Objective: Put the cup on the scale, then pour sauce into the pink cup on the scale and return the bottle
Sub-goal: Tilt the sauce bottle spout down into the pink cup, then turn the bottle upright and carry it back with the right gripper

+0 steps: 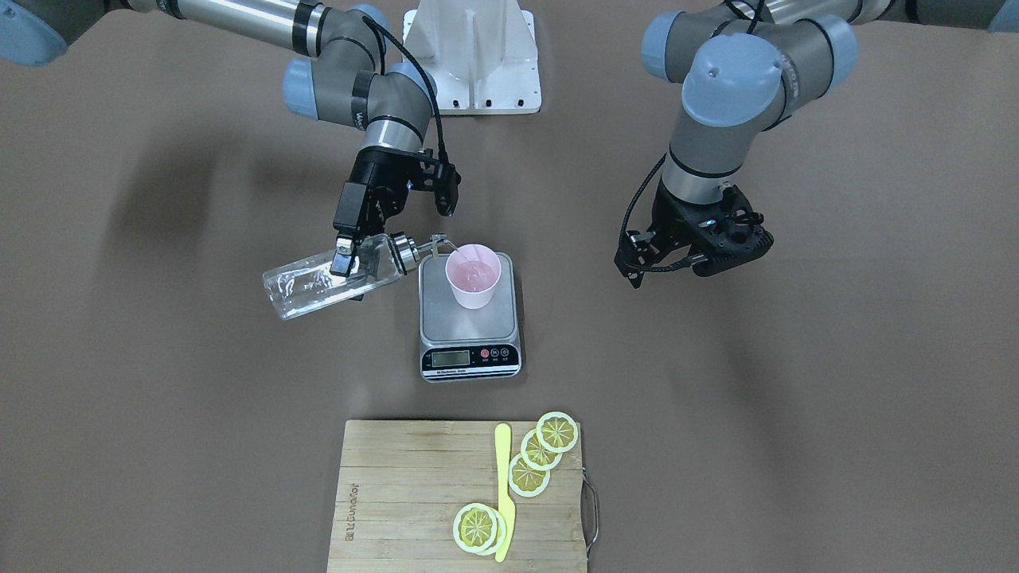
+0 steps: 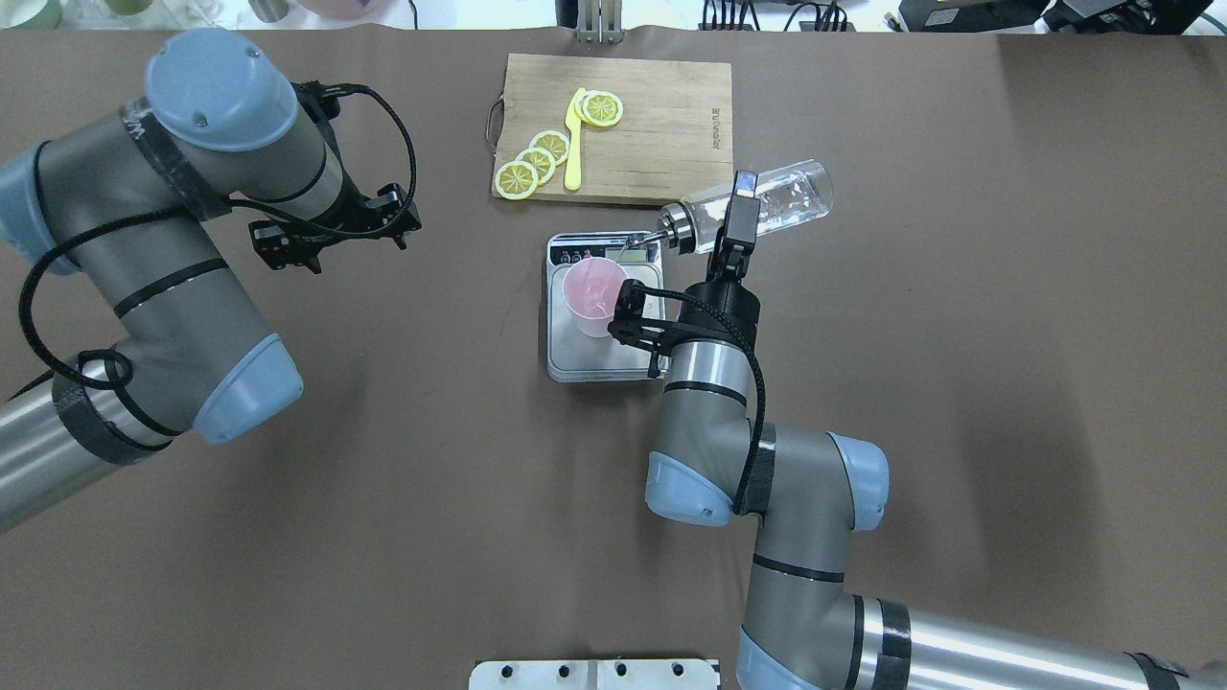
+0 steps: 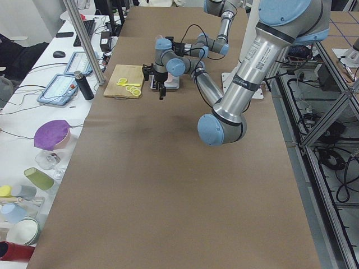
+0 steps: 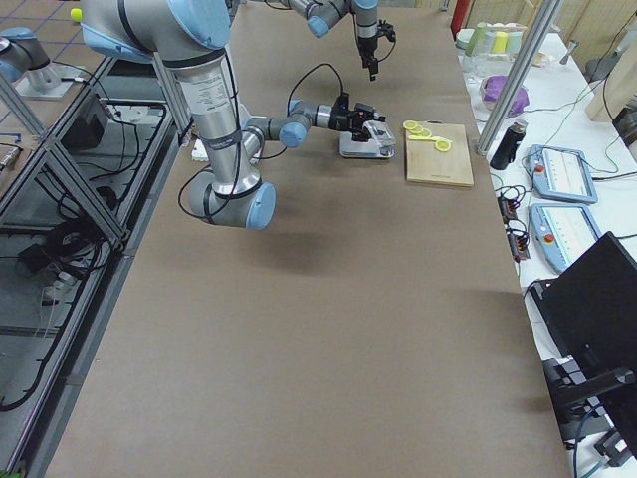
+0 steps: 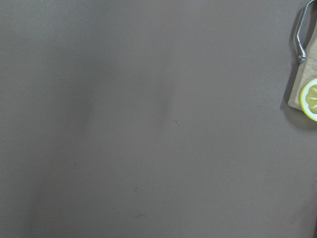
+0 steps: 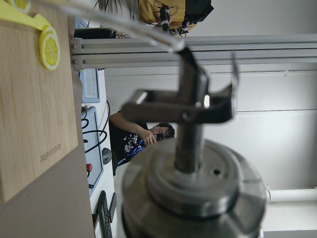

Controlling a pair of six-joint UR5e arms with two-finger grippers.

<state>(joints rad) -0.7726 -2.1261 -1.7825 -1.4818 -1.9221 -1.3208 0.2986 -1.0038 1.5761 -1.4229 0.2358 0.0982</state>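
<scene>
The pink cup (image 1: 473,274) stands upright on the scale (image 1: 446,318), on the half of its steel platform nearer the robot. My right gripper (image 1: 346,259) is shut on the clear glass bottle (image 1: 318,282) and holds it tipped almost level. The bottle's chrome pourer (image 1: 406,251) has its spout at the cup's rim. In the overhead view the bottle (image 2: 786,196) tilts down toward the cup (image 2: 592,292) on the scale (image 2: 575,359). The right wrist view shows the chrome cap (image 6: 193,183) close up. My left gripper (image 1: 700,247) hangs open and empty to the side of the scale.
A bamboo cutting board (image 1: 414,493) with lemon slices (image 1: 529,469) and a yellow knife (image 1: 503,493) lies beyond the scale. Its metal handle (image 5: 299,34) and one slice (image 5: 311,99) show at the edge of the left wrist view. The white base plate (image 1: 474,56) is by the robot.
</scene>
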